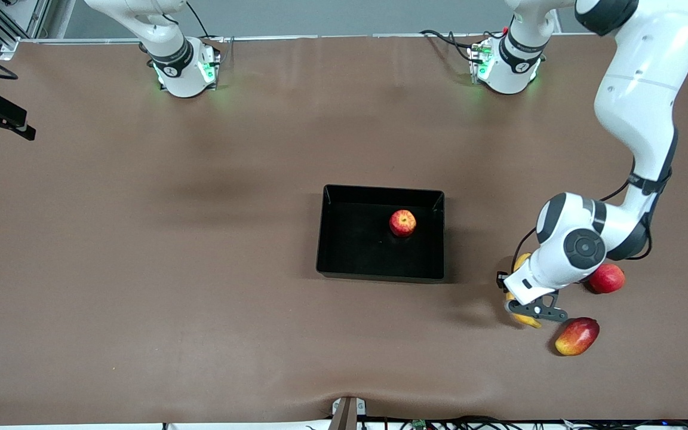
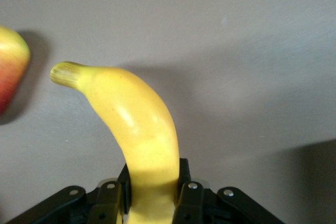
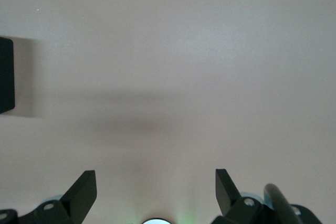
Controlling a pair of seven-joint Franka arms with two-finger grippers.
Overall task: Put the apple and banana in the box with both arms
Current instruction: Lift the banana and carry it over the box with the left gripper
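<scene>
Black box [image 1: 380, 272]: apple [image 1: 402, 222] inside | left fingers [image 2: 190, 195] clamp banana [image 2: 139, 129] (right fingers [image 3: 84, 192] wide)

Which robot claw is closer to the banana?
The left claw. It is shut right on the banana, at the left arm's end of the table. The right claw is open over bare table, away from the banana.

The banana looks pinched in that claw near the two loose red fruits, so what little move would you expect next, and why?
Probably a short further lift straight up. The left claw is shut on the banana, which is already off the table, while the apple already sits in the box. Raising it higher first should clear the mango-like fruit nearby before carrying it to the box.
</scene>
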